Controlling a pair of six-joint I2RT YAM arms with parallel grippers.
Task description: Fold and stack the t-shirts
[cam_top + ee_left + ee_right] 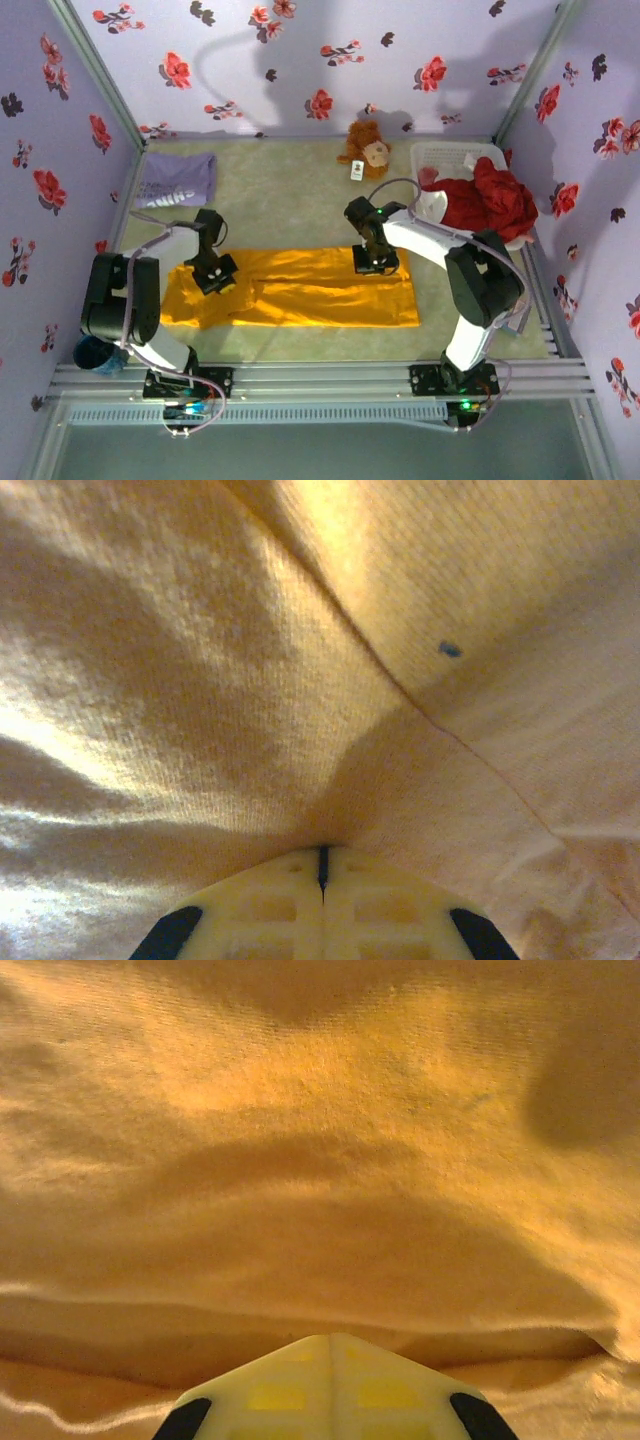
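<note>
The orange tee [320,290] lies spread flat across the near half of the table [290,190], its long side running from 9 to 3 o'clock, with both arms bent down onto it. The left gripper [215,275] sits on the tee's 9 o'clock end. In the left wrist view its fingers [270,910] are pressed together, and creases in the orange tee [200,680] converge on their tips, so cloth is pinched there. The right gripper [375,262] rests on the tee's far edge, toward 3 o'clock. In the right wrist view its fingers [280,1395] also meet, tips tucked against a fold in the orange tee [320,1160]; whether cloth is caught between them cannot be told. The lavender tee [178,180] lies folded at 10 o'clock, well apart from the orange one. A toy [368,148] sits at 12 o'clock against the back wall. At 2 o'clock stands a basket [440,155] with red cloth [490,200] spilling over its near side.
</note>
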